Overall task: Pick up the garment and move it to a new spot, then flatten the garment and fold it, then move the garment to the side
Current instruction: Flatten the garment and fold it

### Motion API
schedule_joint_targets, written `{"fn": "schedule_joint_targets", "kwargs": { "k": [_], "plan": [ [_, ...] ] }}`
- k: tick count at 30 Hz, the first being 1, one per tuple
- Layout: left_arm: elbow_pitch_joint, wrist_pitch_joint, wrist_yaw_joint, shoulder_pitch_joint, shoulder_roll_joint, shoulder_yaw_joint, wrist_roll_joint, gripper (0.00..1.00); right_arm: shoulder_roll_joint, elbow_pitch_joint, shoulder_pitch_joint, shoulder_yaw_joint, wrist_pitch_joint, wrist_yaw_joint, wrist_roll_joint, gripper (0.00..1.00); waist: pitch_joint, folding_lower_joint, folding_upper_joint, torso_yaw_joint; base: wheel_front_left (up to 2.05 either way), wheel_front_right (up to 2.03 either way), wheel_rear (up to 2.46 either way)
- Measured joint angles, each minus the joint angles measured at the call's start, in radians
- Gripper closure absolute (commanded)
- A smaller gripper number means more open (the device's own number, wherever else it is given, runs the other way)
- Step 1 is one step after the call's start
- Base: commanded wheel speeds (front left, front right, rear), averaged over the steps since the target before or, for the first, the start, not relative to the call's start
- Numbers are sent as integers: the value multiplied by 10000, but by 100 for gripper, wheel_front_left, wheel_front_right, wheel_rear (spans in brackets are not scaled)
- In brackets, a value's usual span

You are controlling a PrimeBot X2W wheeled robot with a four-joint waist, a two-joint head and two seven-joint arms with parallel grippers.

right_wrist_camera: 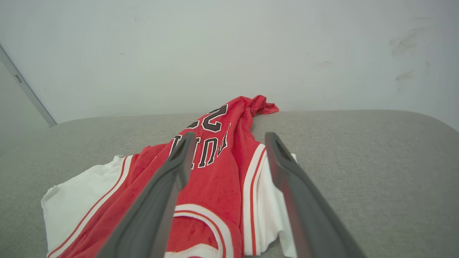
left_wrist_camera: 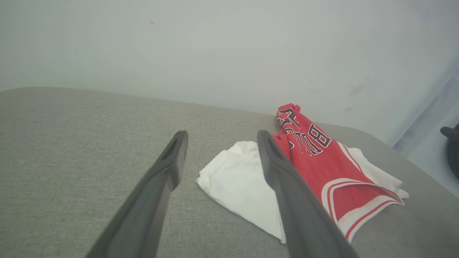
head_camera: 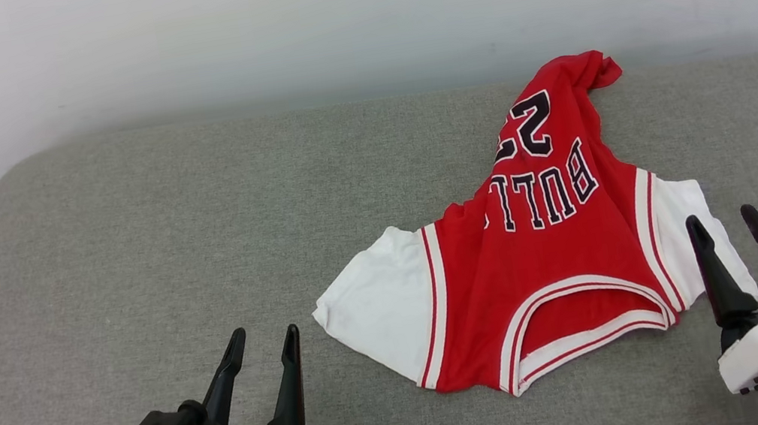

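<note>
Head view, left to right: left gripper [head_camera: 265, 332], dark fingers spread, empty, over the grey woven cushion surface [head_camera: 129, 267]; crumpled red thin-fabric jersey with white sleeves [head_camera: 548, 269], lying right of centre, collar nearest; right gripper [head_camera: 720, 216], likewise spread and empty, beside one sleeve. Suggested pickup: pinch both shoulders just outside the collar and lift evenly.
</note>
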Motion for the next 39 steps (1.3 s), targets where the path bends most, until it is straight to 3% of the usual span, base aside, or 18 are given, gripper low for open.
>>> {"fn": "schedule_joint_targets", "kwargs": {
  "k": [3, 10, 13, 20, 24, 29, 37, 38, 39],
  "plan": [
    [-4, 0, -2, 94, -12, 8, 0, 0, 430, -378, 428, -228, -21, -2, -174, 0, -5, 0, 0, -71, 0, 0, 0],
    [314, 228, 0, -286, 236, -46, -203, 0, 729, -1315, 702, -525, 280, 0, -543, 0, 297, 1, 0, -247, 0, 0, 0],
    [430, 1434, 15, -962, 487, -196, -274, 0, 800, -1664, 757, -658, 456, -2, -646, 0, 532, 1, 0, -317, 0, 0, 0],
    [671, 5373, 633, -2285, 865, -642, -384, 0, 913, -2151, 772, -648, 669, -2, -961, 0, 1149, 2, 0, -569, 0, 0, 0],
    [874, 6658, 968, -2765, 1103, -846, -148, 0, 984, -2360, 695, -571, 694, 0, -1081, 0, 1551, 2, 0, -753, 0, 0, 0],
    [1248, 7189, 1099, -3127, 1223, -924, -42, 0, 1024, -2491, 580, -598, 709, 0, -1187, 0, 2058, 3, 0, -965, 0, 0, 0],
    [2021, 7173, 1269, -3506, 1325, -1003, 176, 0, 1101, -2491, 523, -617, 681, -2, -1275, 0, 2441, 2, 0, -1164, 0, 0, 0],
    [2067, 7179, 1218, -3528, 1310, -1018, 109, 55, 1114, -2479, 523, -637, 681, -2, -1279, 0, 2441, 2, 0, -1142, 0, 0, 0],
    [2077, 7187, 1212, -3541, 1300, -1035, 94, 100, 1124, -2462, 523, -660, 671, -2, -1300, 0, 2427, 2, 0, -1112, 0, 0, 0]
  ]
}}
